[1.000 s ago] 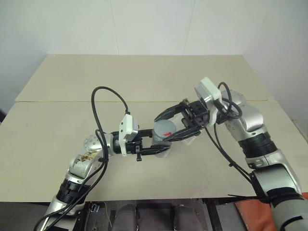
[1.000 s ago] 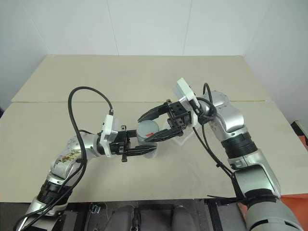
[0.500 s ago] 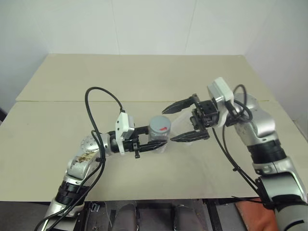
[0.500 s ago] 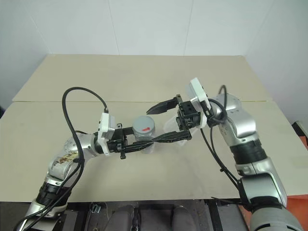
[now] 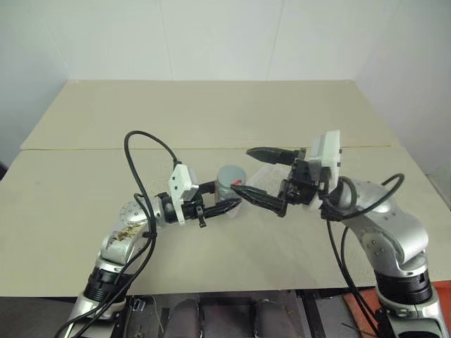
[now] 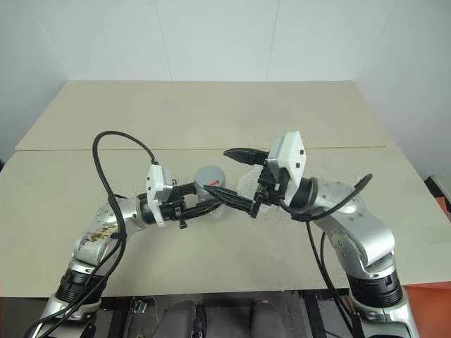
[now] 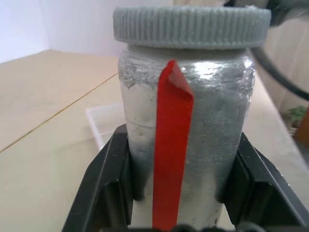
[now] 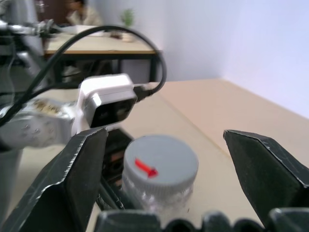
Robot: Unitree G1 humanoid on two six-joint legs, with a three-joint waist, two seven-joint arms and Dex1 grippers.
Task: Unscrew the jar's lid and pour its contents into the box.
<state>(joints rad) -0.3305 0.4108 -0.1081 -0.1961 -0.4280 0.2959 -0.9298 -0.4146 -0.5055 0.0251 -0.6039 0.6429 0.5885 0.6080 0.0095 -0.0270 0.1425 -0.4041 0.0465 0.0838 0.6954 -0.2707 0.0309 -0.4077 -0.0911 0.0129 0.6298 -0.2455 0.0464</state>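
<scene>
Silver-grey jar point(image 7: 186, 130), lid point(image 8: 161, 161) on, pinched in left gripper point(image 5: 224, 199) jaws; right gripper point(image 5: 262, 176) level, jaws spread.

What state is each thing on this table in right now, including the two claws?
jar: upright, clamped at its sides by the left gripper.
lid: on the jar, not yet off.
box: on the table to the right of the jar; what it holds cannot be made out.
left gripper: shut on the jar.
right gripper: open wide, fingers either side of the lid, not touching it.
</scene>
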